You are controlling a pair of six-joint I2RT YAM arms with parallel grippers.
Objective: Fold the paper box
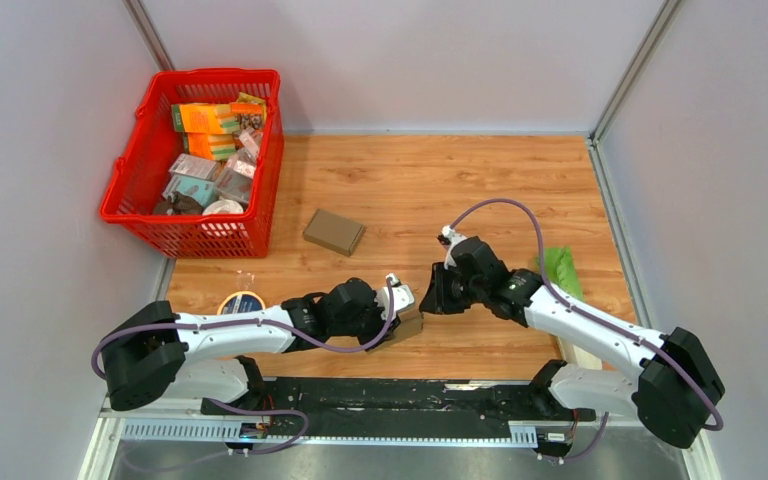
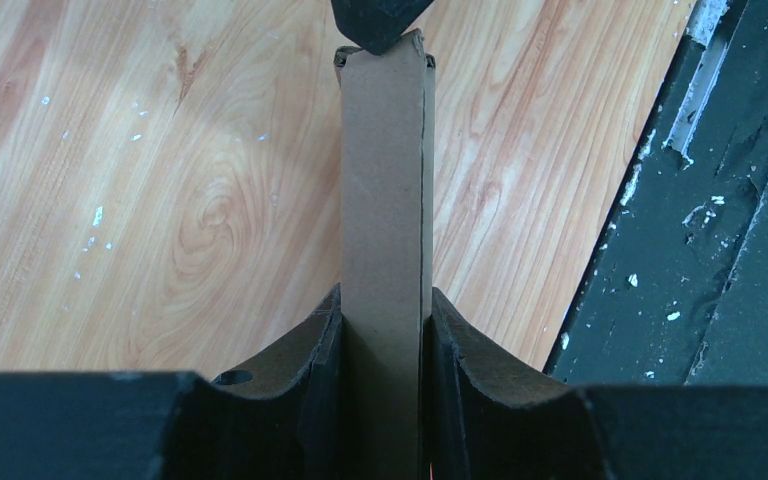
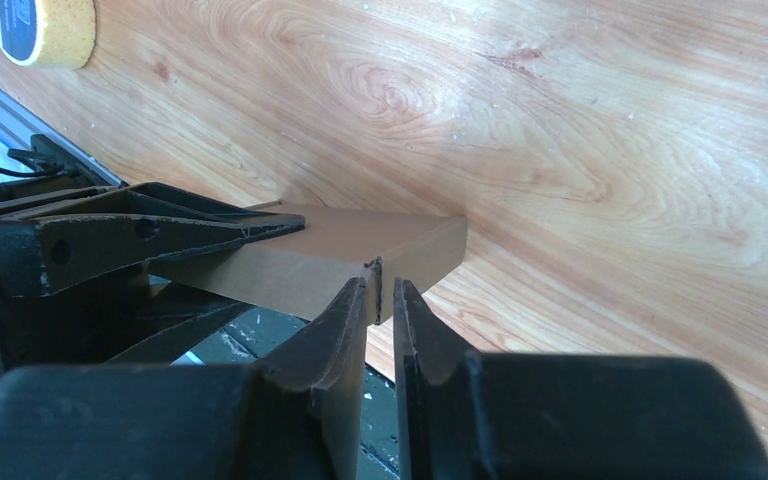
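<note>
A flat brown paper box [image 1: 409, 326] is held edge-up above the table's near edge. My left gripper [image 1: 400, 312] is shut on it; in the left wrist view the box [image 2: 382, 180] stands upright between the jaws of that gripper [image 2: 384, 322]. My right gripper [image 1: 430, 292] meets the box's far end from the right. In the right wrist view the box [image 3: 340, 245] lies ahead, and the right gripper [image 3: 380, 292] is nearly closed around a thin flap edge at the box's corner. The left gripper's fingers [image 3: 160, 235] show at the left.
A second folded brown box [image 1: 334, 231] lies mid-table. A red basket [image 1: 210, 75] of packets stands at the back left. A tape roll [image 1: 241, 301] lies near the left arm and shows in the right wrist view [image 3: 40, 25]. A green item [image 1: 563, 270] lies at the right.
</note>
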